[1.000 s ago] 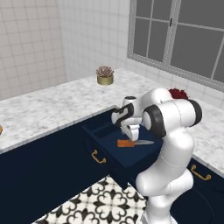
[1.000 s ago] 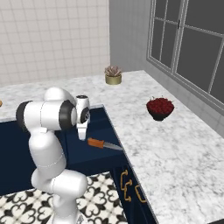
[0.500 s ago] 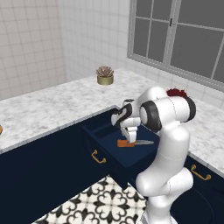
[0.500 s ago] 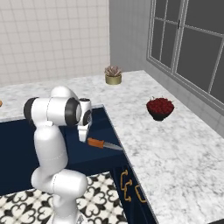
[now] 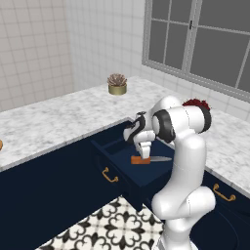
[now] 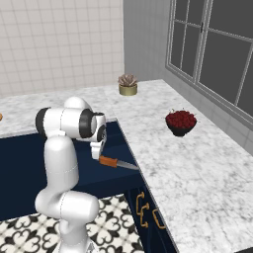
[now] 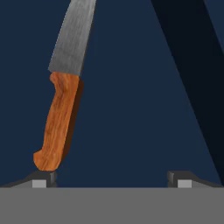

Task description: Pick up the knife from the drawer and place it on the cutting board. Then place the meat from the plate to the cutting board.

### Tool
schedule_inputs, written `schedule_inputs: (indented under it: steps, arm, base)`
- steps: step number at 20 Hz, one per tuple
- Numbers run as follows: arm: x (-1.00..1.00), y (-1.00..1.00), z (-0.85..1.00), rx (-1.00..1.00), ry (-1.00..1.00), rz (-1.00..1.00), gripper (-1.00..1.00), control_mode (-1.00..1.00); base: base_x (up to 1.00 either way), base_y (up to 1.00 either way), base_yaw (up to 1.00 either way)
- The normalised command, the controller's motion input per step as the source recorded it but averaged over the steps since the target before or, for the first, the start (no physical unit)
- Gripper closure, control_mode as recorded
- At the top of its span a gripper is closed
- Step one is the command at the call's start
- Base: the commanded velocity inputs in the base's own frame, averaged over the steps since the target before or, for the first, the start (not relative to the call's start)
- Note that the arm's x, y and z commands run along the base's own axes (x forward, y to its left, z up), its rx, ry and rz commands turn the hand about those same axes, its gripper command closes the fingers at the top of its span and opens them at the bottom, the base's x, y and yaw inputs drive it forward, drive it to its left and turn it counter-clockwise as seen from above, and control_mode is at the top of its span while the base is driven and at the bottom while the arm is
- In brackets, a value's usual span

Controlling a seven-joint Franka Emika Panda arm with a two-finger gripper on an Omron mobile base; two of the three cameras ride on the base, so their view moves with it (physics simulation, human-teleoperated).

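Observation:
The knife [image 7: 57, 127], with its orange handle and short grey blade, lies flat on the floor of the open navy drawer [image 5: 117, 181]. My gripper [image 5: 141, 154] hangs low inside the drawer, right over the handle. In the hand view the gripper [image 7: 111, 178] is open and wide, and the butt of the handle sits just by the left fingertip [image 7: 43, 178], not between the fingers. From the right base view the knife [image 6: 109, 161] pokes out to the right of the gripper [image 6: 96, 154]. The cutting board and the plate are out of view.
A marble counter [image 5: 53, 122] wraps the corner. On it stand a small potted plant [image 5: 117, 84] at the back and a dark bowl of red stuff [image 6: 181, 121] under the window. A thin orange sliver [image 5: 0, 144] shows at the counter's far left edge. Brass handles [image 6: 141, 203] mark the cabinets below.
The hand has sunk a little lower into the drawer, closer to the knife handle. The knife has not moved.

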Motion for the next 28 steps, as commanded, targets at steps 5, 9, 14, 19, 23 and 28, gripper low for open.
schedule_inputs:
  steps: [5,9,14,19,23,28]
  arm:
    - [0.22,0.00,-0.26,-0.11,-0.01,-0.14,-1.00,-1.00]
    - [0.06,0.00,-0.16,-0.08,-0.01,-0.15,-1.00,-1.00]
    - [0.12,-0.03,-0.09,-0.01,0.00,-0.08,-1.00,-1.00]
    - [0.19,-0.05,-0.22,0.00,0.02,-0.02,-1.00,-1.00]
    - [0.26,-0.10,-0.25,0.00,0.04,0.00,-1.00,-1.00]
    - [0.35,-0.08,-0.23,0.00,0.04,0.00,-1.00,-1.00]
  base:
    - [0.00,0.00,0.00]
    - [0.00,0.00,0.00]
    - [0.00,0.00,0.00]
    - [0.00,0.00,0.00]
    - [0.00,0.00,0.00]
    - [0.00,0.00,0.00]
